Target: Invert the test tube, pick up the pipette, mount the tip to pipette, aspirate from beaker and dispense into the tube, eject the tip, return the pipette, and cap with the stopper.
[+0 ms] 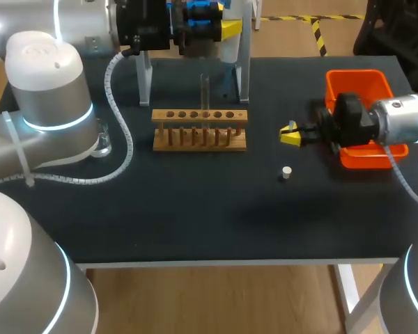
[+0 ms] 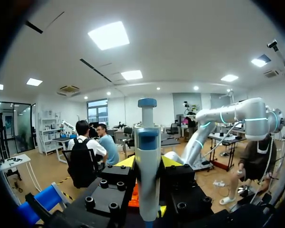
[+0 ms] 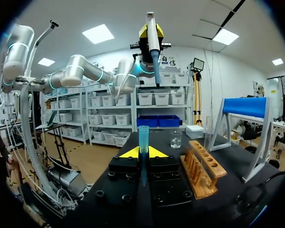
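A small white stopper [image 1: 286, 172] lies alone on the dark bench [image 1: 195, 216], nearest the front edge. Just beyond it, to the right, the right hand [image 1: 291, 133] hangs low in front of an orange bin [image 1: 359, 83]. Its wrist view shows the yellow fingers pressed onto a blue pipette tip [image 3: 143, 137] that stands up between them. Farther back, mid-bench, sits the wooden rack [image 1: 200, 130] with a clear test tube [image 1: 204, 89] upright in one of its holes. A glass beaker [image 3: 175, 139] stands apart from the rack, over by the left arm. At the far edge is the pipette stand [image 1: 244, 76]. Near it, well above the bench, the left hand [image 2: 147, 164] pinches the pipette [image 2: 147, 142] by its body, nozzle pointing down.
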You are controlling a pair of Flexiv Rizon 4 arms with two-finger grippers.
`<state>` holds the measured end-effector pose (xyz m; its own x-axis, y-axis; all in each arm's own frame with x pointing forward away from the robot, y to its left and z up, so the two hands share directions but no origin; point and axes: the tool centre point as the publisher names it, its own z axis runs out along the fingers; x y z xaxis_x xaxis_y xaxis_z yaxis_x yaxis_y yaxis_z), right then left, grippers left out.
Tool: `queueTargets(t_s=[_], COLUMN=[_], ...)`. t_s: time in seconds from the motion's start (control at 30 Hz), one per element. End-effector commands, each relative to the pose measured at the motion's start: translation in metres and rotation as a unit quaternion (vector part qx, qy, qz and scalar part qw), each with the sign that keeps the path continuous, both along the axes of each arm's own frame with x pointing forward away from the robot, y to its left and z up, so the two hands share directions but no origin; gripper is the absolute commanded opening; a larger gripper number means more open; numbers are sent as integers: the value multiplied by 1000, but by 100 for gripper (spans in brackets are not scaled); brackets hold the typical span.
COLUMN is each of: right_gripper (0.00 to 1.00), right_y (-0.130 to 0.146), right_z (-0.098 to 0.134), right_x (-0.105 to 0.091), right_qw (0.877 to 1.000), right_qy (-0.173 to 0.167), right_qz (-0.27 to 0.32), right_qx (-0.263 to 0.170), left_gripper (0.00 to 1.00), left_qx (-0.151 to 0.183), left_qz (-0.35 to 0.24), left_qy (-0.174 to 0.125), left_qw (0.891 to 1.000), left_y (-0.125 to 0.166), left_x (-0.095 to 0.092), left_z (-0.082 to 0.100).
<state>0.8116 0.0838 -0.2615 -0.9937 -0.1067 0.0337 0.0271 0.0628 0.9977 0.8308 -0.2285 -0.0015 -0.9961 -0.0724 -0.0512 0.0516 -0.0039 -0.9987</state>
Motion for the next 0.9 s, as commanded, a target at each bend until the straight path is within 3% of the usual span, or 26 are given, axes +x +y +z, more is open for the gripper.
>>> queueTargets(t_s=[0.03,0.47,0.9], right_gripper=[0,0,0], right_y=[20,67,95], right_z=[2,9,16], right_x=[-2,-4,2], right_qw=[1000,1000,1000], right_qy=[0,-4,-13], right_qz=[2,11,16], right_qx=[-2,12,19], left_gripper=[0,0,0], left_qx=[-1,-1,-1], left_qz=[1,1,1], left_qy=[-1,-1,-1], left_qw=[1000,1000,1000], left_y=[0,0,0], left_x=[-1,-1,-1], left_z=[0,0,0])
